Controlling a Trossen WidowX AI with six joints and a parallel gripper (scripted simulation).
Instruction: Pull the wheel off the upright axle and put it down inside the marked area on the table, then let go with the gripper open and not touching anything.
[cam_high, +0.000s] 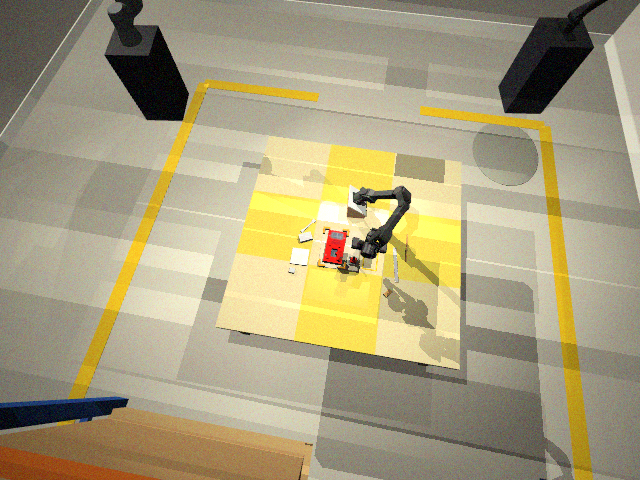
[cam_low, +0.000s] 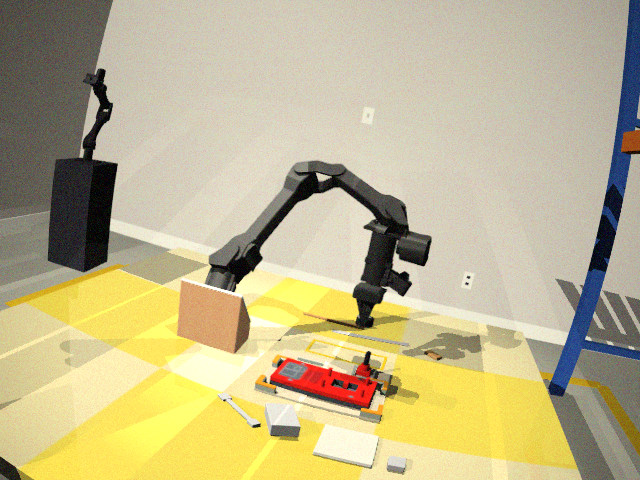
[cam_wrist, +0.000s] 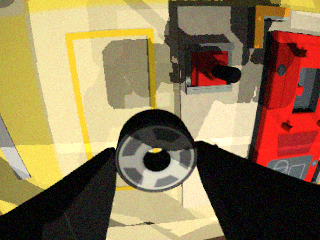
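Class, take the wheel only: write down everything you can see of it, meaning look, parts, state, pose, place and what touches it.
The wheel is small and round, with a dark tyre, a grey hub with darker cut-outs and a black centre hole. It is off the axle, whose black pin stands bare. The end effector is shut on its rim from both sides, its face turned to the wrist camera. It hangs by the edge of the yellow-outlined area.

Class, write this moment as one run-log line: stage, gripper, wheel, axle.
stage: carry | gripper: shut on wheel | wheel: off axle, above edge of marked area | axle: bare, upright
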